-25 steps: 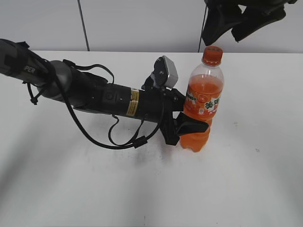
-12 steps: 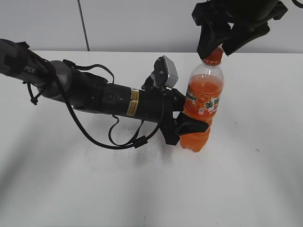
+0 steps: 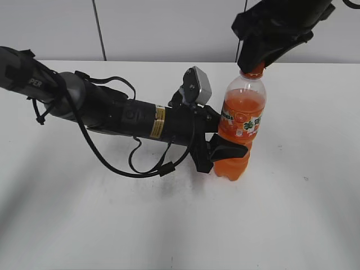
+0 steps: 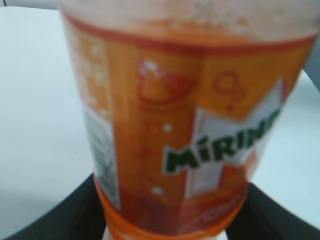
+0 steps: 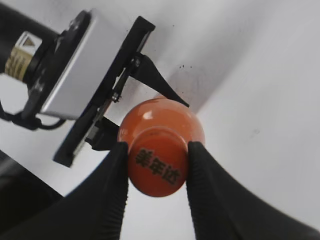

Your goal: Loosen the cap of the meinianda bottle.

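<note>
Right gripper [image 5: 156, 172]: closed on the cap [image 5: 157, 171]
Left gripper [image 3: 222, 153]: clamps the meinianda bottle [image 3: 240, 126], upright
Surface: white table [image 3: 292, 214]
Room: grey wall [image 3: 169, 28]

Orange cap [image 5: 158, 169], black lettering; orange-labelled bottle [image 3: 241, 125], green-white lettering, slightly blurred; black claws.

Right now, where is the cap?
The cap sits atop the meinianda bottle, right of center in the exterior view, with the right hand closed on its sides from above; the left hand grips the bottle's lower body.
</note>
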`<state>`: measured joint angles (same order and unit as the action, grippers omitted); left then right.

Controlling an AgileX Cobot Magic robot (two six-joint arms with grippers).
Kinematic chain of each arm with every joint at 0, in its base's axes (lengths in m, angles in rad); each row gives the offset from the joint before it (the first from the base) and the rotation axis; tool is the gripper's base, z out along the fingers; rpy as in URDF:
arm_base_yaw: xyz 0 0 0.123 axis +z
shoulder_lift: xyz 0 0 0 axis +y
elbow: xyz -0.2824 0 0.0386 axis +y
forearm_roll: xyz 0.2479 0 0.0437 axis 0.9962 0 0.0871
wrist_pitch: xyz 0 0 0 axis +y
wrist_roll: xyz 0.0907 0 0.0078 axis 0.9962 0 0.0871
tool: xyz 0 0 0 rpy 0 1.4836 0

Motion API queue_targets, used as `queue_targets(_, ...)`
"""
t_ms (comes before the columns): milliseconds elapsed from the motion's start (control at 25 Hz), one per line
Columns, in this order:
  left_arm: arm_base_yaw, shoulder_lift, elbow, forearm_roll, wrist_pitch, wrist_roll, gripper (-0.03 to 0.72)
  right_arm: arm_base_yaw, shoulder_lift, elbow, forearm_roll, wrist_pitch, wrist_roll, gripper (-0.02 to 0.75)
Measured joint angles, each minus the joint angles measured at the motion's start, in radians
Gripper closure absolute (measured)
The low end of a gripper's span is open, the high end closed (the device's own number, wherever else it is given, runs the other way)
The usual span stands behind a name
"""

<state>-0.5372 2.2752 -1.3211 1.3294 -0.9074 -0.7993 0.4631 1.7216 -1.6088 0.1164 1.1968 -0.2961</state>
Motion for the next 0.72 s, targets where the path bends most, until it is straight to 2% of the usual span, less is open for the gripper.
queue_targets(160,0.000,0.000,0.000,0.001,0.000,0.002,0.284,0.000,0.000,0.000,-0.014,0.000,-0.593,0.466)
queue_targets(240,0.000,0.000,0.000,0.001,0.000,0.003,0.284,0.000,0.000,0.000,-0.020,0.002,-0.755,0.466)
queue_targets(360,0.000,0.000,0.000,0.002,0.000,0.003,0.284,0.000,0.000,0.000,-0.021,0.001,-0.833,0.466)
queue_targets(560,0.000,0.000,0.000,0.002,0.000,0.004,0.284,0.000,-0.003,0.000,0.001,0.002,-0.846,0.443)
queue_targets(720,0.000,0.000,0.000,0.001,0.000,0.003,0.284,0.000,-0.027,0.000,0.045,0.007,-0.832,0.265)
